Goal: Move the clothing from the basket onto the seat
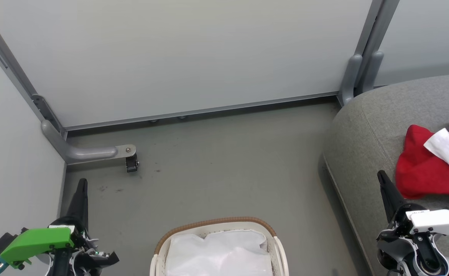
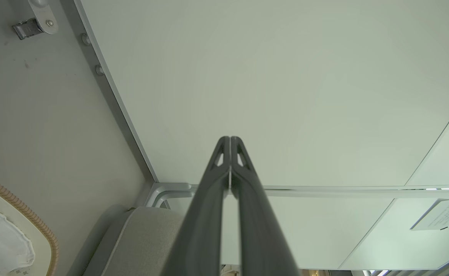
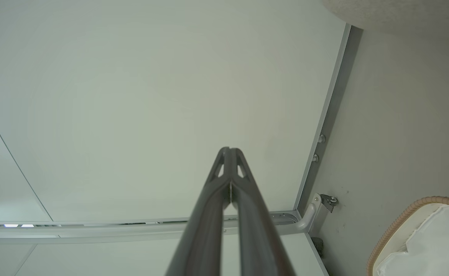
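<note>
Left gripper (image 1: 81, 183) hangs over the floor (image 1: 209, 161), fingers pressed together with nothing between them. The basket (image 1: 216, 223) in the middle has just its white liner (image 1: 220, 249) showing, no red in there. Right gripper (image 1: 381, 176) is pinched closed and empty too, over the edge of the seat (image 1: 362, 122). The clothing (image 1: 420, 172) lies on the seat just right of those tips, apparently not touching them. It looks light and floppy, not slippery, so I'd grab a bunched fold if it needs shifting.

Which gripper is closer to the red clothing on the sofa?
Right. The right gripper sits just beside the clothing; the left gripper is beyond the basket.
</note>
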Available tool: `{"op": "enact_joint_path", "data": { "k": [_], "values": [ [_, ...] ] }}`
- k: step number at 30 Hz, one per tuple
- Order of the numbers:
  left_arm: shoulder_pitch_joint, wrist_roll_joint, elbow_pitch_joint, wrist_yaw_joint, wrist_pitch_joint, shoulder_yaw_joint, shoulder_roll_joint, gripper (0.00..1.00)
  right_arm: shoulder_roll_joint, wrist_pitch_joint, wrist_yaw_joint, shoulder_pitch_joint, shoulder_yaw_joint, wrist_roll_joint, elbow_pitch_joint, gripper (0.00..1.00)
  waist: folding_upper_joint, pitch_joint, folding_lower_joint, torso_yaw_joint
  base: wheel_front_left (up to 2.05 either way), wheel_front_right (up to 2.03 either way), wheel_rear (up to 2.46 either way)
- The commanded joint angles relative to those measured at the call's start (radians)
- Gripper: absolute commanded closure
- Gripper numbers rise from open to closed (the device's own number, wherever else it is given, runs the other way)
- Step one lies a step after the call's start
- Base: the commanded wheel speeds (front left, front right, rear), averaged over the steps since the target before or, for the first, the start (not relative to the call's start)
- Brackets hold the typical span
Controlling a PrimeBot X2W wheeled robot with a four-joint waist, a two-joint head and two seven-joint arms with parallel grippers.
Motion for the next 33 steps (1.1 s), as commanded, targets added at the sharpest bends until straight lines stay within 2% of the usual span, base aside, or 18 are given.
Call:
{"op": "enact_joint_path", "data": {
  "k": [1,33],
  "values": [
    [-0.011,-0.005,-0.001,-0.005,0.004,0.002,0.006,1.00,-0.006,0.002,0.000,0.005,-0.002,0.003,-0.004,1.00,0.0000,0.000,0.0000,0.000,0.00,0.00,0.00],
    [-0.010,-0.005,-0.002,-0.005,0.003,0.002,0.006,1.00,-0.006,0.002,0.000,0.005,-0.002,0.003,-0.003,1.00,0.0000,0.000,0.0000,0.000,0.00,0.00,0.00]
  ]
}}
